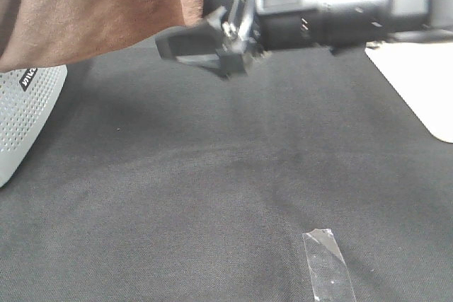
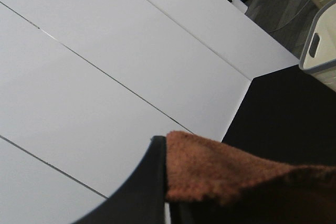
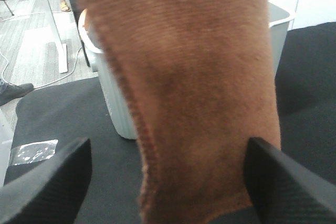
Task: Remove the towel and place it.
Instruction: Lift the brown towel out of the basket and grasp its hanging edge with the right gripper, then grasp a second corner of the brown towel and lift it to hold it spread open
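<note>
One towel (image 3: 194, 93), one white basket (image 1: 25, 118), one clear strip (image 1: 328, 266).

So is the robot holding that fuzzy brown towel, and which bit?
Yes. The reddish-brown plush towel is pinched at an edge by the shut left jaws. The open right jaws straddle it without gripping.

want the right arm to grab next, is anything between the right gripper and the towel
Nothing visible. The right gripper is open, and the towel hangs right in front of it with only air in between. The grey basket stands behind the towel, not in front of it.
</note>
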Motion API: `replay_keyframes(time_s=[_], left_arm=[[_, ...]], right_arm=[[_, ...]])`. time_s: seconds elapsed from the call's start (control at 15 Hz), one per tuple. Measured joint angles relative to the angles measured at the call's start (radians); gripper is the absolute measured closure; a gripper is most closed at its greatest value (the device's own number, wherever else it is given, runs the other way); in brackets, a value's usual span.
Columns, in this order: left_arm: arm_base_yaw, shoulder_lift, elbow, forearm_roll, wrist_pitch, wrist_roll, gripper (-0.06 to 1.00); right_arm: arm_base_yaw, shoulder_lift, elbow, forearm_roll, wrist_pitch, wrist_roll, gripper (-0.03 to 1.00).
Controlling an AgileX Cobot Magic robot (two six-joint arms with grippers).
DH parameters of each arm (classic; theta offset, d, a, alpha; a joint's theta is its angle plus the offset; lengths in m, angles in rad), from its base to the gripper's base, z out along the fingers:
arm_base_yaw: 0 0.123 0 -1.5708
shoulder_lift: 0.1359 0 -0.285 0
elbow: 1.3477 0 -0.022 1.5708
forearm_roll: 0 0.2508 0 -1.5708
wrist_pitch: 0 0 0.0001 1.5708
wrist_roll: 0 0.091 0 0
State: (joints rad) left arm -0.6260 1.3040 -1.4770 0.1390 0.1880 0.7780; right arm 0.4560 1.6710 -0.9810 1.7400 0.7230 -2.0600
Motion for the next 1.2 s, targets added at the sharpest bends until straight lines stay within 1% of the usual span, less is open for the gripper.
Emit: replay_keyframes(time_s=[0.13, 0.33, 0.53, 0.6, 0.73, 0.8, 0.87, 0.93, 1.07, 1.13, 1.2], left_arm=[[0.0, 0.0, 0.0, -0.022, 0.003, 0.0, 0.94], [0.0, 0.0, 0.0, -0.04, 0.005, 0.0, 0.94], [0.0, 0.0, 0.0, -0.052, 0.006, 0.0, 0.94], [0.0, 0.0, 0.0, -0.052, 0.006, 0.0, 0.94], [0.0, 0.0, 0.0, -0.052, 0.007, 0.0, 0.94], [0.0, 0.0, 0.0, -0.052, 0.007, 0.0, 0.94], [0.0, 0.0, 0.0, -0.052, 0.009, 0.0, 0.94], [0.0, 0.0, 0.0, -0.052, 0.014, 0.0, 0.94], [0.0, 0.0, 0.0, -0.056, 0.028, -0.004, 0.94], [0.0, 0.0, 0.0, -0.06, 0.05, -0.024, 0.94], [0.0, 0.003, 0.0, -0.063, 0.095, -0.062, 0.94]], right_arm=[[0.0, 0.006, -0.011, 0.0, -0.002, 0.013, 0.21], [0.0, 0.006, -0.011, 0.0, -0.009, 0.034, 0.29], [0.0, 0.006, -0.011, 0.0, -0.095, 0.083, 0.38], [0.0, 0.007, -0.015, 0.0, -0.118, 0.106, 0.45], [0.0, 0.007, -0.019, 0.0, -0.132, 0.117, 0.62], [0.0, 0.007, -0.019, 0.0, -0.132, 0.117, 0.75], [0.0, 0.007, -0.019, 0.0, -0.132, 0.118, 0.89], [0.0, 0.007, -0.019, 0.0, -0.132, 0.118, 0.97], [0.0, 0.0, -0.019, 0.0, -0.134, 0.118, 0.97], [0.0, -0.01, -0.019, 0.0, -0.137, 0.118, 0.97], [0.0, -0.021, -0.019, 0.0, -0.147, 0.139, 0.97]])
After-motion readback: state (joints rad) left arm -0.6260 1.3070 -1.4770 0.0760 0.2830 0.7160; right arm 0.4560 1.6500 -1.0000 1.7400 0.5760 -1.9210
